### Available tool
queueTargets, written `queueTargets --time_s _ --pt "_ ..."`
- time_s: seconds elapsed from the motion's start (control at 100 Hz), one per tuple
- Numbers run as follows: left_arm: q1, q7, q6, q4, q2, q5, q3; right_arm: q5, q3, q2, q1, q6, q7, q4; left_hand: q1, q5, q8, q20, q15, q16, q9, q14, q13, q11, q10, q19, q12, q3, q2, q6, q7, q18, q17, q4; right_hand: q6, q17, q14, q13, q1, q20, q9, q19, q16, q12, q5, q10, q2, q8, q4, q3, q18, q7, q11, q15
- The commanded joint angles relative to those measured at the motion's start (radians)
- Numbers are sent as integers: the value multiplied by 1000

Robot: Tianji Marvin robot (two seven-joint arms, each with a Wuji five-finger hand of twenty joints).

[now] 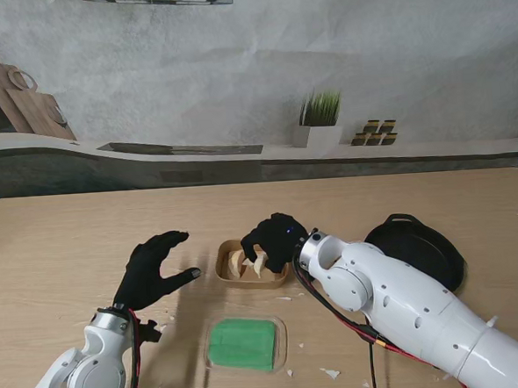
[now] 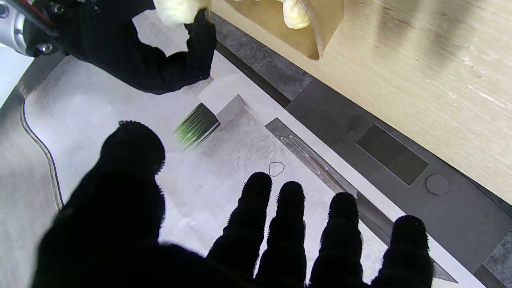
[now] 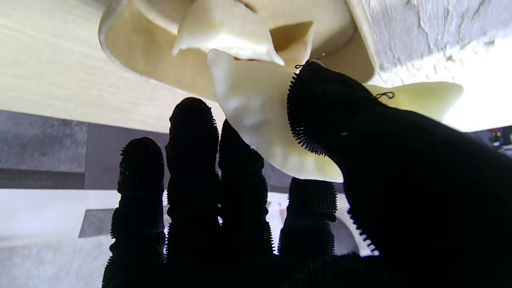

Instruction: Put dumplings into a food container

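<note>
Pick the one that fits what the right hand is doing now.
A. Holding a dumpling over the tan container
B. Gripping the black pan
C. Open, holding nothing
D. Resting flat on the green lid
A: the right hand pinches a dumpling just above the tan container.

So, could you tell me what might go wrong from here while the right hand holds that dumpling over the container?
1. The right hand pinches the dumpling only between thumb and fingertips, so it might slip or tear.
2. The container already holds dumplings, so a careless release could land this one on the rim or the table.
3. The left hand hovers open beside the container, not bracing it, so a nudge might shift it.
</note>
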State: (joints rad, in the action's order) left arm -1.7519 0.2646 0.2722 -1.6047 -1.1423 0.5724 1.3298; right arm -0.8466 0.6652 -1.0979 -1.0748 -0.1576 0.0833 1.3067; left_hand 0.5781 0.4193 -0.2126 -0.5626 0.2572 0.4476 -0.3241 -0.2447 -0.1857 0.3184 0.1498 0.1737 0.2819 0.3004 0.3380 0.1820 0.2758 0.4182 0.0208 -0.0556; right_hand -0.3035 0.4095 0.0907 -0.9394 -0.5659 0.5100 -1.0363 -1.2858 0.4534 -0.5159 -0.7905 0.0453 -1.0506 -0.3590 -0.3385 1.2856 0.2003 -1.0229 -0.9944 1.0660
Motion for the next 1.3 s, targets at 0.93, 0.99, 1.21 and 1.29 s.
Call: queueTargets --time_s 0.93,0.99,1.21,1.29 --pt "-24 -10 -3 -32 -4 3 10 41 -59 -16 9 157 -87 -25 24 -4 -8 2 2 13 1 15 2 4 19 -35 11 -10 -23 -14 -2 -28 4 30 198 -284 -13 403 141 26 509 48 136 7 345 -51 285 -101 182 -61 -90 89 -72 -22" --pt "-24 -10 -2 -32 -4 3 11 37 -56 -15 7 154 -83 -24 23 -3 -8 2 2 13 2 15 3 4 19 -35 11 -10 -23 -14 -2 -29 4 30 202 -306 -17 440 149 26 560 61 136 11 390 -52 288 -96 182 -67 -99 103 -62 -30" --pt "-25 -9 -2 -33 -3 7 12 8 29 -2 -50 138 -86 43 24 7 -9 2 2 13 2 16 5 4 19 -35 11 -7 -20 -17 1 -28 5 30 227 -407 -45 629 234 43 823 181 91 72 604 -52 351 -38 189 -212 -135 145 15 -142" --pt "-25 -10 -2 -32 -3 10 13 -11 84 5 -86 112 -86 87 25 15 -10 2 2 13 1 18 6 5 19 -35 11 -6 -19 -18 3 -29 4 30 233 -417 -52 647 256 51 850 201 84 81 634 -51 377 -24 193 -254 -139 149 19 -153"
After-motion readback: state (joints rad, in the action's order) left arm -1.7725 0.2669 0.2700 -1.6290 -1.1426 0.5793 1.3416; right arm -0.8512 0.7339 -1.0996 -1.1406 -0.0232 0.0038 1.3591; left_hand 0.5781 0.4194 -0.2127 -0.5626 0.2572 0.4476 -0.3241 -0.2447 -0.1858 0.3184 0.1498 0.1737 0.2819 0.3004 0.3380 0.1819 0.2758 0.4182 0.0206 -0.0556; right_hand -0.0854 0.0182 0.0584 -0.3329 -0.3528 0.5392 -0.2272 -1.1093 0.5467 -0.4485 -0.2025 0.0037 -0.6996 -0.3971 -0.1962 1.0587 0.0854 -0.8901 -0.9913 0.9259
